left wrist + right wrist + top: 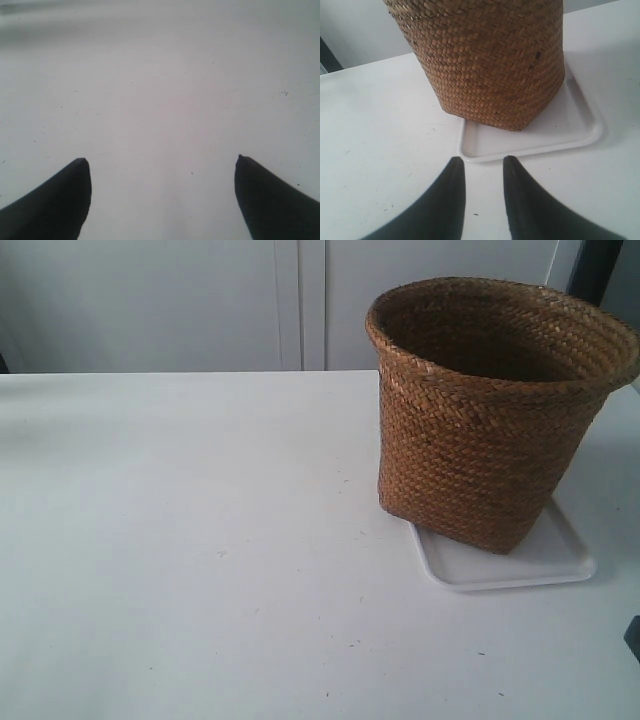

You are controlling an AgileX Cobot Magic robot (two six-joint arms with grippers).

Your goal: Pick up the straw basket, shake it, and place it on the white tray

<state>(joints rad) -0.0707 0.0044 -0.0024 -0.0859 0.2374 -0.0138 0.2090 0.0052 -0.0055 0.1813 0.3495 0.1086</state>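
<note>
The straw basket [480, 430] stands upright on the white tray [560, 555], with one side of its base hanging over the tray's edge above the table [180, 540]. The right gripper [481, 162] is just beside the tray, jaws narrow and empty. The left gripper [162, 165] is over bare table, jaws wide and holding nothing.

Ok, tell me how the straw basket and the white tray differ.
The straw basket is brown and woven; the white tray is smooth and plain white. The basket is tall and deep, the tray flat with a low rim. The basket is round and tapered, the tray rectangular with rounded corners. Shared: both are open-topped, and they touch, the basket standing upright on the tray.
</note>
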